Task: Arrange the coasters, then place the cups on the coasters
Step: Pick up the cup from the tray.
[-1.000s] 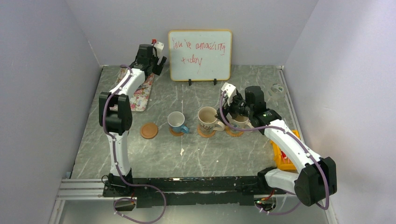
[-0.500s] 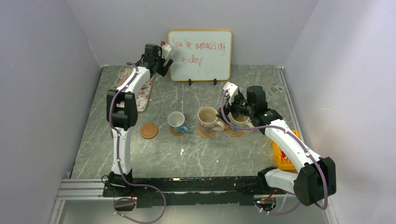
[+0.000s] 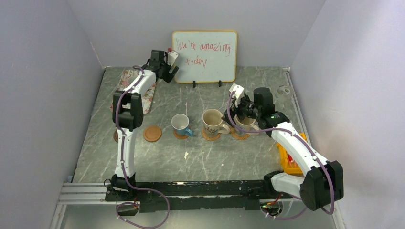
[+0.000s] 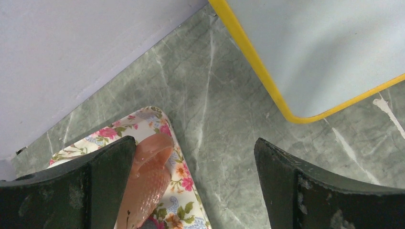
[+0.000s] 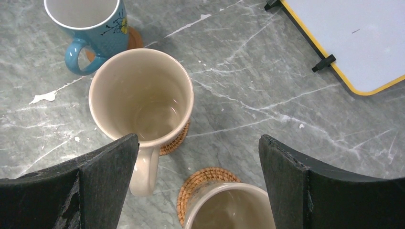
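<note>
Lowered by the floral tray (image 4: pixel 183 181), my left gripper (image 4: pixel 195 145) has jaws wide and empty: no cup fetched yet. Before the whiteboard, three cups (image 3: pixel 211 123) stand on coasters (image 5: pixel 210 175), one bare coaster (image 3: pixel 152 133) beside them. My right gripper (image 5: pixel 198 143) hovers above, jaws wide. Left of the whiteboard, the orange-brown cup (image 4: pixel 148 176) waits on the tray. It reads "You're amazing today".

Whiteboard (image 3: pixel 204 56) stands near floral tray (image 3: pixel 148 94) on table (image 3: pixel 215 162).

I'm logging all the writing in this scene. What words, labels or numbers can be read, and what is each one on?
"You're amazing today": red handwriting over two lines on the whiteboard.
The cream mug and the blue-handled mug carry printed pictures only, with no readable words.
No other labels, brands or numbers can be read.
</note>
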{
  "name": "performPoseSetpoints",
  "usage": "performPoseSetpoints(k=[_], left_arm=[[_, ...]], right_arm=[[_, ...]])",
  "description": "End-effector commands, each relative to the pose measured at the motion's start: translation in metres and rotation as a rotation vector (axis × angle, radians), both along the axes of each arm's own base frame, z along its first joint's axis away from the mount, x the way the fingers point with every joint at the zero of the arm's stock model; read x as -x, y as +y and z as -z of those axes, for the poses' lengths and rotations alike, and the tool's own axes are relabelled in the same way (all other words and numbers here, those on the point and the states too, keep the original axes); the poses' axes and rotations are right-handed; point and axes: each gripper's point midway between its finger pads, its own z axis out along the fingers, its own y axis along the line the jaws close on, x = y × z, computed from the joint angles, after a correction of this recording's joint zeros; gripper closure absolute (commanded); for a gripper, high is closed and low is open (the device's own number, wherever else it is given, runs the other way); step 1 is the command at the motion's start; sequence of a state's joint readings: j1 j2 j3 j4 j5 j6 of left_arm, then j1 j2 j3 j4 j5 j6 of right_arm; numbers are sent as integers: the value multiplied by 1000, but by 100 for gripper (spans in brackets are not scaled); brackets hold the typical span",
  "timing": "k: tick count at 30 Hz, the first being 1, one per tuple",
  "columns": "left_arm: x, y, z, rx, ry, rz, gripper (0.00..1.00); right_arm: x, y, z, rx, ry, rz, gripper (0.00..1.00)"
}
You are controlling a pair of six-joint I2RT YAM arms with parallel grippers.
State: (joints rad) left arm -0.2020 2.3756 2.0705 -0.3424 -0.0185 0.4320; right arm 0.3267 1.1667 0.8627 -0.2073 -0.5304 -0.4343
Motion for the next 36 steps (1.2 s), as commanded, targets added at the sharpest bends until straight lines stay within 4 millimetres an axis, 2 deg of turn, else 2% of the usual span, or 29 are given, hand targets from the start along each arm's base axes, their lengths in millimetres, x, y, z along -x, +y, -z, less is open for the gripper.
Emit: performPoseSetpoints(k=[1, 6, 10, 13, 15, 18, 21, 33, 36], left_arm=[[-4, -9, -4, 17, -11, 32, 0], [-2, -8, -3, 22, -16, 29, 0], [-2, -14, -32, 64, -96, 48, 0], [-4, -13, -42, 71, -126, 33, 0], [-6, -8, -39, 54, -114, 10, 0], [-5, -3, -24, 23, -73, -11, 0], [2, 6, -20, -8, -68, -30, 0], [38, 30, -44, -8, -70, -85, 0], [46, 27, -54, 19, -74, -44, 0]], right_arm=[[-1, 4, -16, -43, -50, -24, 1], [0, 4, -15, -44, -45, -28, 1], [0, 5, -14, -47, -38, -33, 1], [1, 6, -14, -48, -36, -34, 1], [1, 6, -15, -49, -39, -36, 1], [2, 6, -15, -53, -37, -40, 1], [3, 7, -16, -55, -37, -49, 1], [7, 11, -17, -68, -22, -69, 1], [7, 11, -16, -70, -19, -69, 1]])
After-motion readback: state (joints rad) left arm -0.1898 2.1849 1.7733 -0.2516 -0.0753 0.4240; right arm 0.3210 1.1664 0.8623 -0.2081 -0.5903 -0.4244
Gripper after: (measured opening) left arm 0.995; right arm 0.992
